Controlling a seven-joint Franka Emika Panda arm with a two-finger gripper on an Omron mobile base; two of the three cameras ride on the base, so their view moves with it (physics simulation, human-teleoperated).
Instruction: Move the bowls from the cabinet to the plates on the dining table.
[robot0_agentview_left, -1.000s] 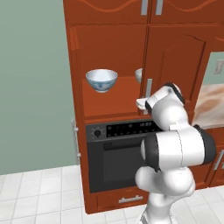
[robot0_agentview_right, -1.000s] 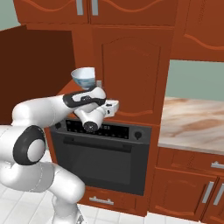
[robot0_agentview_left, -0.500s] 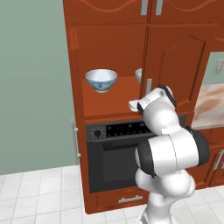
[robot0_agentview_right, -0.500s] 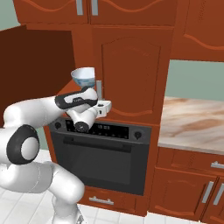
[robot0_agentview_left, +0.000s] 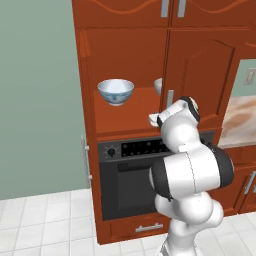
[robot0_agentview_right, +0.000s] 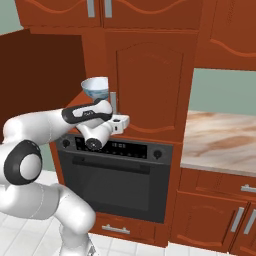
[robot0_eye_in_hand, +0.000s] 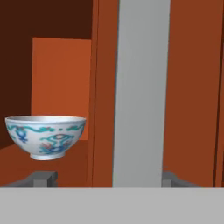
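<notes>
White robot arm (robot0_agentview_left: 187, 170) with dark joints

Rounded glossy white shells, black bands at the joints, small grey finger tips (robot0_eye_in_hand: 43, 177) on the hand.

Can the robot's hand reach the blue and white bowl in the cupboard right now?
Probably not straight away. The gripper faces the shut door's silver handle, with its tips either side of the handle. The patterned bowl sits off to one side on the open shelf, so the hand would likely have to shift sideways first.
</notes>
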